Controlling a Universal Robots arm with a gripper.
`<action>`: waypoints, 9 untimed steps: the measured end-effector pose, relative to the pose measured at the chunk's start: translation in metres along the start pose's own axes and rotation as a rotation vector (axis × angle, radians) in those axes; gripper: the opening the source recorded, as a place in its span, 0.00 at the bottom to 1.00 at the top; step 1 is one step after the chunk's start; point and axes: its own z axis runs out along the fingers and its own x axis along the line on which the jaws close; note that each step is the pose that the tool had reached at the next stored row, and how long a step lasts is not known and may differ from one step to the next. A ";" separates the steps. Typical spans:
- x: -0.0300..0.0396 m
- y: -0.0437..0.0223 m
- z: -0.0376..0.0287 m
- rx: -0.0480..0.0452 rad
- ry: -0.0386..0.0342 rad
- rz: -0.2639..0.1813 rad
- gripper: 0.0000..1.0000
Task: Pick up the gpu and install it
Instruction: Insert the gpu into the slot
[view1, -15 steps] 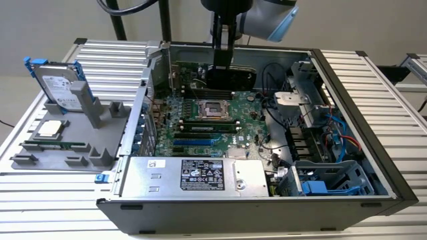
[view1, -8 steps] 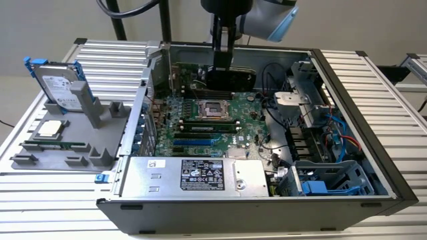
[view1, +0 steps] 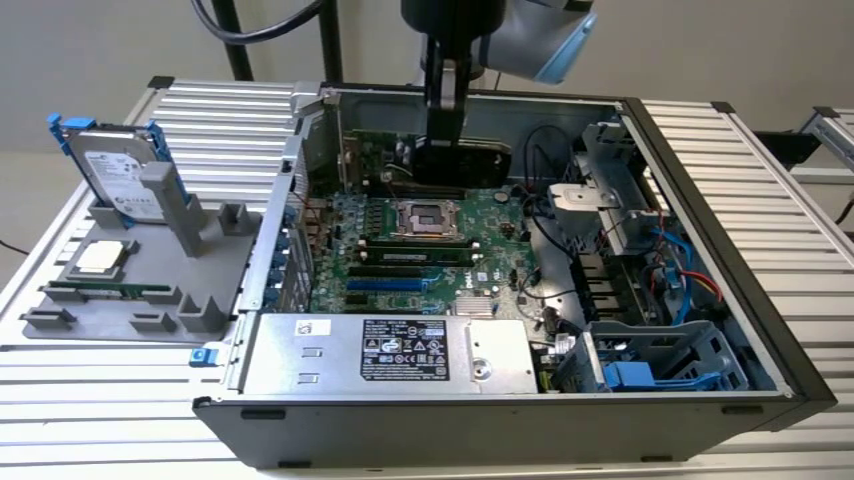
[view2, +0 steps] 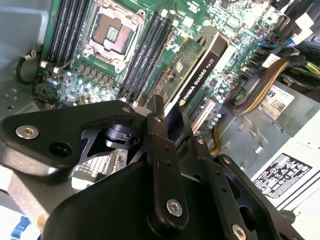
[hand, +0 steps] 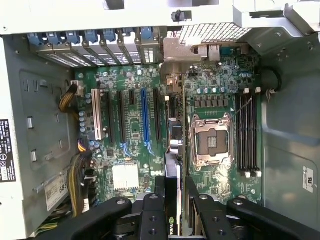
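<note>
end effector (view2: 172, 114) is clamped on the gpu (view2: 199, 70), one finger on each face; card hangs edge-down below it inside the case (view1: 727, 330), over the motherboard (hand: 131, 150). Can't tell if the card edge touches the board yet. Risks as I judge them: card is just beside the open processor socket (hand: 210, 141), so any sideways drift could drag it across the socket or the memory slots. If the edge isn't lined up with an expansion slot, pushing down loads the board. The end bracket could snag the case wall ahead of the end effector. A tilt in the grip would seat it crooked. Counts: one gpu, one end effector, one case, one socket, one white (hand: 95, 116) and one long blue expansion slot (hand: 145, 117), one hard drive (view1: 118, 172) well apart, out on the bench (view1: 754, 150).
</note>
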 end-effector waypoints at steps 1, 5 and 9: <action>0.0000 0.0000 0.0005 0.0001 0.0009 0.000 0.00; 0.0001 0.0000 0.0015 0.0001 0.0030 0.000 0.00; 0.0001 0.0001 0.0026 0.0004 0.0025 0.000 0.00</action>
